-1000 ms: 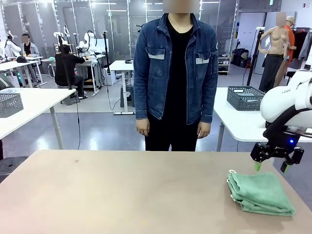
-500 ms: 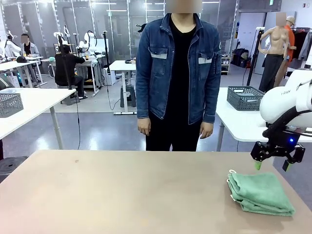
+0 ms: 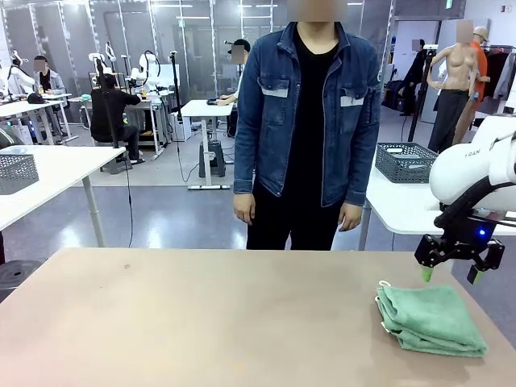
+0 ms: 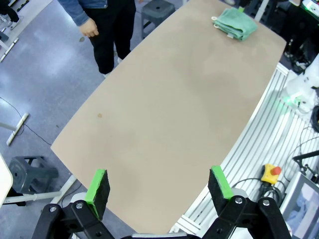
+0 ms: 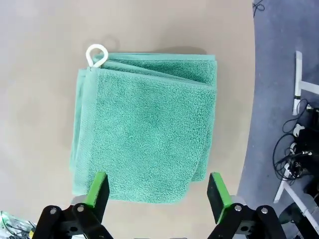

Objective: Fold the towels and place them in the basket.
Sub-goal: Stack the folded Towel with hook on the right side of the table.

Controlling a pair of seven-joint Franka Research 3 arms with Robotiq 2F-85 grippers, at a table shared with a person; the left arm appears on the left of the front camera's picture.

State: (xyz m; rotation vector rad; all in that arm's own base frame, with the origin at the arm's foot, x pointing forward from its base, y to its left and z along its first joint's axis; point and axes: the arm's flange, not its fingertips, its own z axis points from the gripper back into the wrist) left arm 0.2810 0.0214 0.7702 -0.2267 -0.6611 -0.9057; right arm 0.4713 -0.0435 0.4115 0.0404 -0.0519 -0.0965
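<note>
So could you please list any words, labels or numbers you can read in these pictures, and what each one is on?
"FRAN": dark letters, cut off by the arm's curve, on the white right arm in the front view.
Towel: its white loop carries no print that can be seen.
Red-topped yellow button box beside the table: any marking is too small to read.
Nothing else is legible.

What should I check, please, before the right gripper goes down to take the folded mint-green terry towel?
1. Right gripper open: ok.
2. Right gripper above the folded mint-green terry towel, not touching: ok.
3. Towel folded, white loop at a corner: ok.
4. Person's hands off the brown table: ok.
5. Left gripper open, far from towel: ok.
6. Basket on this table, ready: no.
</note>
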